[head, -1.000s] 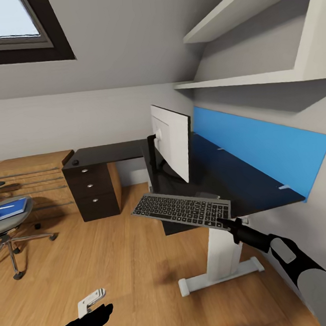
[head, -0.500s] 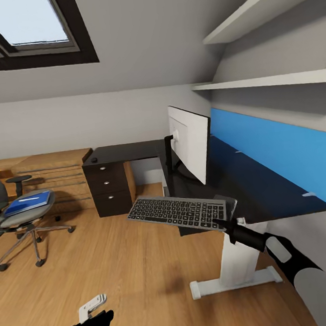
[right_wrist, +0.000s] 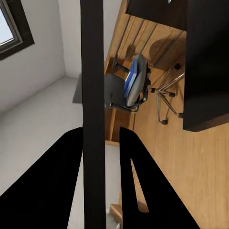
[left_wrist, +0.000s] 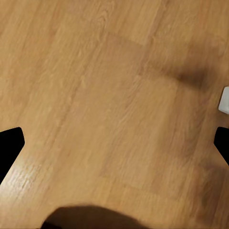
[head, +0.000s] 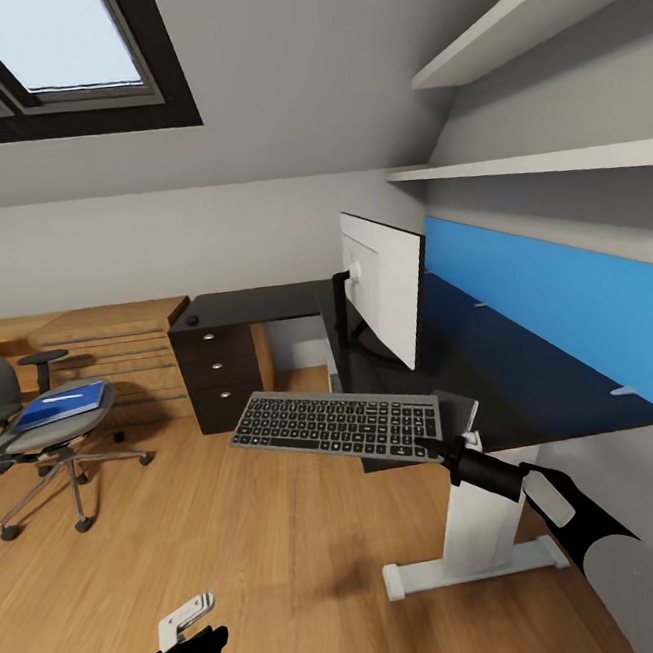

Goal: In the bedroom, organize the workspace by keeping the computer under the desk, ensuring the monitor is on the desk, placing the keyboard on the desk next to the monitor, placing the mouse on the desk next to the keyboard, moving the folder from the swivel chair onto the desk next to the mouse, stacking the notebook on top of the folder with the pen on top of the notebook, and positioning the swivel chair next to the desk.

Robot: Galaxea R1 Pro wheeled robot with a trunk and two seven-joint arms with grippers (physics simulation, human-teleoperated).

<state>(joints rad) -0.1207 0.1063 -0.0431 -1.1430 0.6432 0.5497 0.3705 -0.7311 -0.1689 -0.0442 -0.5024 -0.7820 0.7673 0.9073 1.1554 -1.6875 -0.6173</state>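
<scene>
Black fingers of our right gripper [head: 432,448] are clamped on the near right corner of the keyboard [head: 337,423], which we hold in mid-air at the centre of the head frame, just in front of the desk [head: 534,385] edge and above the wood floor [head: 269,544]. In the right wrist view the keyboard [right_wrist: 93,95] runs edge-on as a dark bar between the two fingers [right_wrist: 136,181]. Behind it, right of centre, the monitor [head: 388,285] stands on the desk with its white back toward us, beside the blue wall panel [head: 565,301]. Further back sits the black drawer unit [head: 219,378], with a small dark lump, perhaps the mouse [head: 192,320], on the desk above it. At the left edge the swivel chair [head: 37,437] carries the folder [head: 61,405] on its seat. At lower left, our left gripper [head: 187,623] hangs over bare floor, fingertips [left_wrist: 9,143] spread apart, grasping nothing.
</scene>
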